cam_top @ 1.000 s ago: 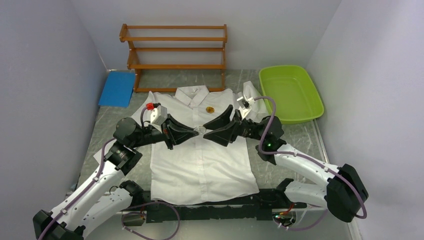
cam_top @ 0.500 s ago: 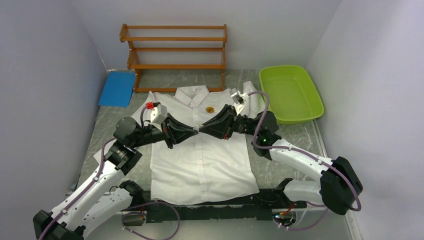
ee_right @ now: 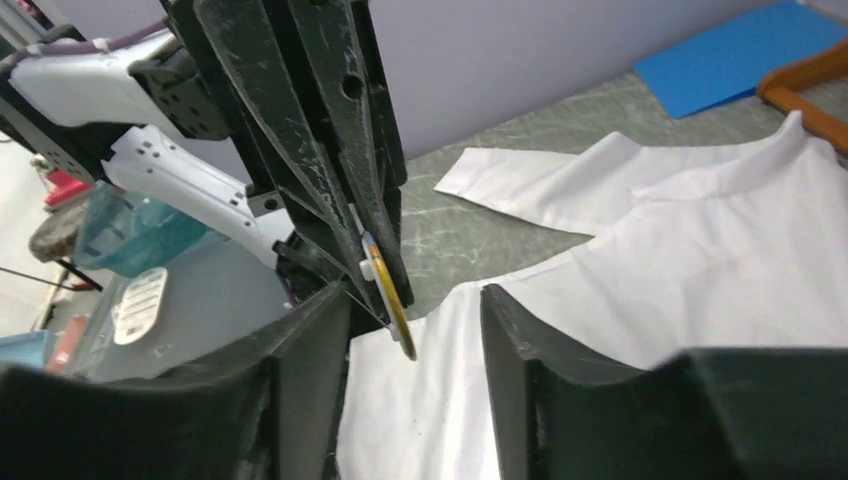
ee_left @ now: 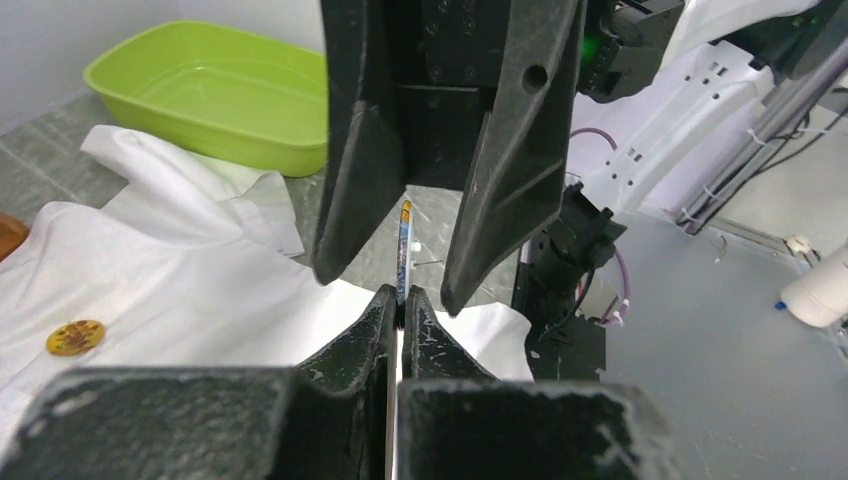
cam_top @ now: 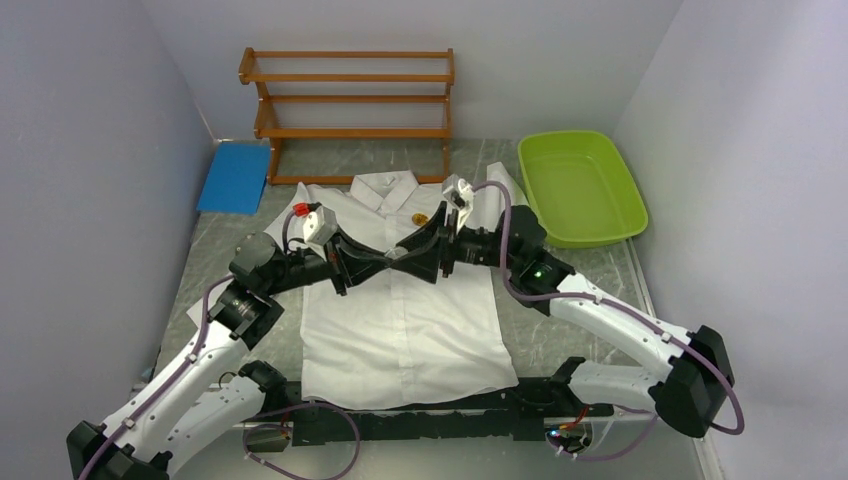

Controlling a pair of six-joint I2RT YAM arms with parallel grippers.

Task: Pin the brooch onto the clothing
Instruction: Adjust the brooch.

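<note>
The clothing, a white collared shirt [cam_top: 400, 330], lies flat on the table, buttons up. My left gripper [cam_top: 396, 259] hovers over its chest, shut on the brooch [ee_left: 404, 245], a thin disc seen edge-on with a gold rim [ee_right: 386, 292]. My right gripper [cam_top: 412, 254] faces the left one tip to tip. It is open, its fingers [ee_left: 335, 250] standing on either side of the brooch without clamping it. In the right wrist view the brooch hangs close to the left finger [ee_right: 320, 320], with white cloth [ee_right: 650, 280] below.
A second gold disc [cam_top: 421, 218] sits on the shirt's chest below the collar, also visible in the left wrist view [ee_left: 75, 337]. A green tray [cam_top: 580, 185] stands back right, a wooden rack [cam_top: 350, 100] at the back, a blue pad [cam_top: 235, 176] back left.
My right arm has swung left, bringing its jaws up to and around the brooch in the left gripper. The left arm has shifted slightly towards it, still shut.
</note>
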